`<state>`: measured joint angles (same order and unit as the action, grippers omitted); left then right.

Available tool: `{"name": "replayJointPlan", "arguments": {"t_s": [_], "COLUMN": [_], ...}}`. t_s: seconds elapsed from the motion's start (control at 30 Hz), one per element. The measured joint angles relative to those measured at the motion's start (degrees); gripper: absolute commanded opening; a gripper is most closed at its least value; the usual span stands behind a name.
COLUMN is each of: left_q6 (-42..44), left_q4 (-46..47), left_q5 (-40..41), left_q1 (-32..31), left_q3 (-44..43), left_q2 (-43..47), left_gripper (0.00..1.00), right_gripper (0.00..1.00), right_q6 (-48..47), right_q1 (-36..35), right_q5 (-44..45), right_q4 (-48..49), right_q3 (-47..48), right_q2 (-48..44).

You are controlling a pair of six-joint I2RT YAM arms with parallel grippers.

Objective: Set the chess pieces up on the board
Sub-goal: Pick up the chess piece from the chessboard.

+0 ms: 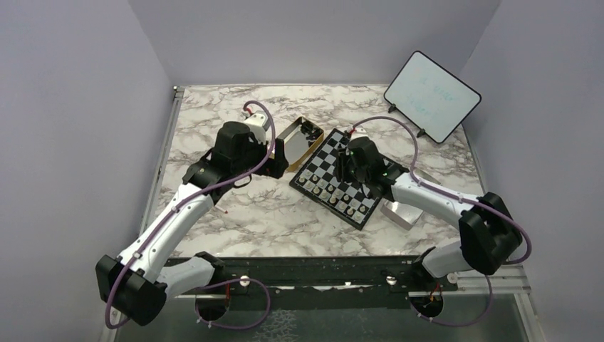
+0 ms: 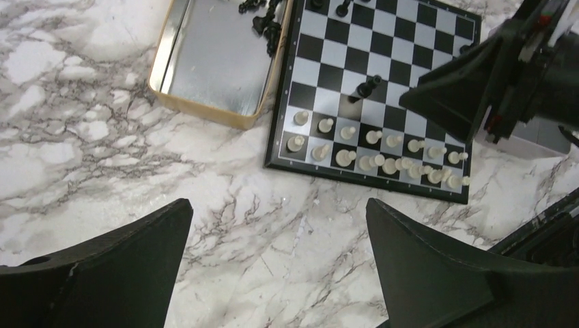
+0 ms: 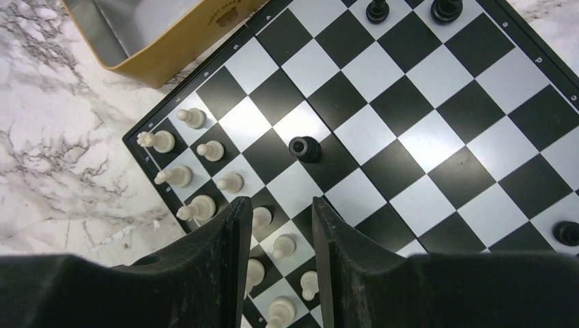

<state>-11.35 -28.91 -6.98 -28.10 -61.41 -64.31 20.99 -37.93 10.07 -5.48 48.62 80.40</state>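
Left tool [image 2: 278,208] gaping; right tool [image 3: 281,203] narrowly parted over board [image 3: 437,137], tin [image 3: 171,58] beside

A white marble-patterned table [image 1: 249,214] with grey veins fills the floor of the scene, and pale lilac walls [image 1: 71,107] close it in on three sides. A rectangular gold metal tin [image 2: 205,113] lies open on the table towards the far middle, its inside a dull silver. At the far right corner a white tablet [image 1: 431,95] with a dark rim stands tilted on two small dark feet, bearing faint writing too small to read. A silvery metal tin [image 1: 400,212] lies on the table's right side, partly hidden. A black rail [image 1: 320,274] runs along the near edge.
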Motion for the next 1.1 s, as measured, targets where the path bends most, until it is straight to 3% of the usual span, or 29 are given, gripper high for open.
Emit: {"name": "replayJointPlan", "arguments": {"t_s": [0.33,0.77,1.1], "left_q6": [1.14,1.55,1.60], "left_q4": [2.82,4.37,4.42], "left_q5": [3.63,4.55,4.55], "left_q1": [0.00,0.00,0.00], "left_q3": [10.73,11.65,11.74], "left_q2": [7.10,9.68,10.05], "left_gripper": [0.99,0.99,0.99], "right_gripper": [0.35,0.35,0.25], "right_q6": [-4.13,-4.79,-4.98], "right_q1": [0.00,0.00,0.00], "right_q5": [2.14,2.99,4.63], "right_q4": [-0.07,-0.35,-0.66], "right_q3": [6.03,10.54,10.91], "right_q2": [8.68,16.65,17.22]}}
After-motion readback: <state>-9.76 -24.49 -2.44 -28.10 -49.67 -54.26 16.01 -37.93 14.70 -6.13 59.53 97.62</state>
